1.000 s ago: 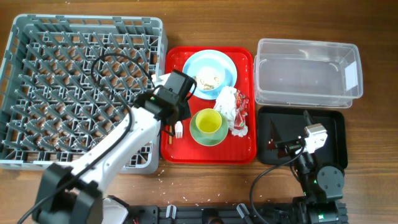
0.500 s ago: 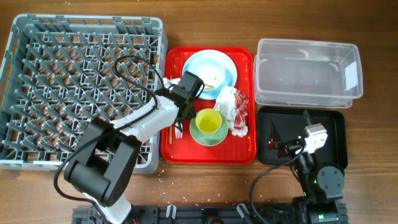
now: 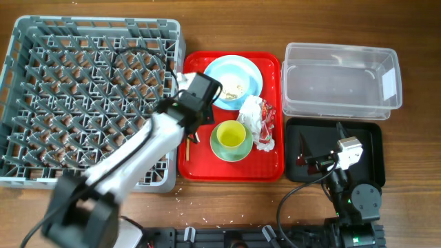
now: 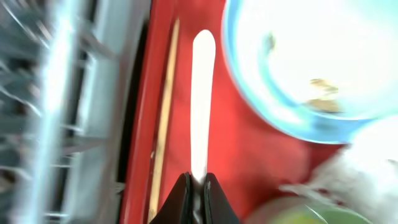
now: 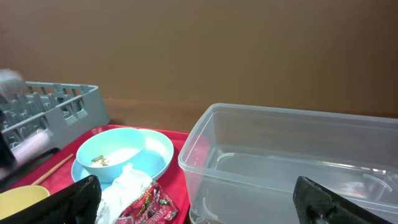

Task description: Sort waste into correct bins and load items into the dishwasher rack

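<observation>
My left gripper [image 4: 198,186] is shut on the handle of the white plastic fork [image 4: 202,106], over the left edge of the red tray [image 4: 249,155]. Overhead, the gripper [image 3: 191,110] hides the fork. Thin wooden chopsticks [image 4: 165,124] lie beside it, next to the grey dishwasher rack [image 3: 96,26]. The pale blue plate [image 3: 224,69] holds beige food scraps [image 3: 233,88]. The yellow-green cup [image 3: 231,136] stands on its green saucer [image 3: 219,150]. The crumpled napkin [image 3: 253,114] with red wrapper bits [image 3: 265,134] lies right of the cup. My right gripper [image 5: 199,199] is open and empty.
The deep clear plastic tub [image 3: 341,48] stands at the back right. The shallow black tray [image 3: 365,148] is in front of it, with my right gripper [image 3: 324,162] over its left part. Crumbs dot the wooden table near the front edge.
My left gripper came down on the fork at the tray's left side, shut on it and moved back toward the plate. The fork has left its spot. The right arm has not moved.
</observation>
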Robot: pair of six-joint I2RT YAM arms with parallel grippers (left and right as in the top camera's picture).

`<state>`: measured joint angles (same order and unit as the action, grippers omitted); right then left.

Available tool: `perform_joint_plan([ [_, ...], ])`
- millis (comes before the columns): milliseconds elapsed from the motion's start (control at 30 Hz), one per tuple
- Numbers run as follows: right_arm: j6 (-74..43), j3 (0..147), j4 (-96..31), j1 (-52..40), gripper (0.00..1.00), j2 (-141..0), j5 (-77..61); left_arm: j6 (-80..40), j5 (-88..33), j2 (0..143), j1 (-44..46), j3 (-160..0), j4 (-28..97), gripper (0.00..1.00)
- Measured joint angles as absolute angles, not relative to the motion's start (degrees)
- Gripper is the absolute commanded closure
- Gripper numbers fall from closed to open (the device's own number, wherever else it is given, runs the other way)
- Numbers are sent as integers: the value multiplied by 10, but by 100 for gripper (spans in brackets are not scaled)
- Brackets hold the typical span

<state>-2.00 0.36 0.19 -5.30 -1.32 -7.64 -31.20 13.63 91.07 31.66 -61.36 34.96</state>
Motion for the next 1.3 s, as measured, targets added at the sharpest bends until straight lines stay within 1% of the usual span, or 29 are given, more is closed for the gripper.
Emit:
perform_joint_plan([
  [100, -20, 4, 2, -53, 0, -13, -76, -253, 142, 815, 314, -617, 368, 96],
  [167, -20, 4, 2, -53, 0, -13, -76, -208, 173, 785, 298, -620, 392, 96],
  [267, -20, 4, 2, -53, 0, -13, -76, -179, 196, 790, 239, -620, 421, 96],
  [367, -20, 4, 2, -53, 0, -13, -76, -170, 177, 807, 199, -620, 423, 95],
  [400, -20, 4, 2, -53, 0, -13, -76, -168, 173, 814, 192, -619, 423, 93],
  [433, -20, 4, 2, -53, 0, -13, -76, -167, 170, 823, 185, -619, 423, 69],
  [500, -20, 4, 2, -53, 0, -13, -76, -163, 166, 840, 180, -616, 423, 60],
  [567, -20, 4, 2, -53, 0, -13, -76, -161, 164, 845, 180, -615, 423, 57],
  [600, -20, 4, 2, -53, 0, -13, -76, -162, 164, 845, 180, -614, 421, 61],
  [633, -20, 4, 2, -53, 0, -13, -76, -162, 164, 845, 180, -614, 420, 68],
  [667, -20, 4, 2, -53, 0, -13, -76, -161, 164, 845, 180, -614, 420, 71],
  [833, -20, 4, 2, -53, 0, -13, -76, -159, 127, 818, 189, -614, 427, 71],
  [900, -20, 4, 2, -53, 0, -13, -76, -181, 88, 740, 220, -614, 431, 71],
  [1000, -20, 4, 2, -53, 0, -13, -76, -214, 76, 703, 251, -614, 449, 73],
  [1100, -20, 4, 2, -53, 0, -13, -76, -240, 71, 709, 291, -613, 469, 76],
  [1167, -20, 4, 2, -53, 0, -13, -76, -251, 69, 727, 322, -613, 472, 75],
  [1300, -20, 4, 2, -53, 0, -13, -76, -276, 67, 783, 351, -613, 471, 76],
])
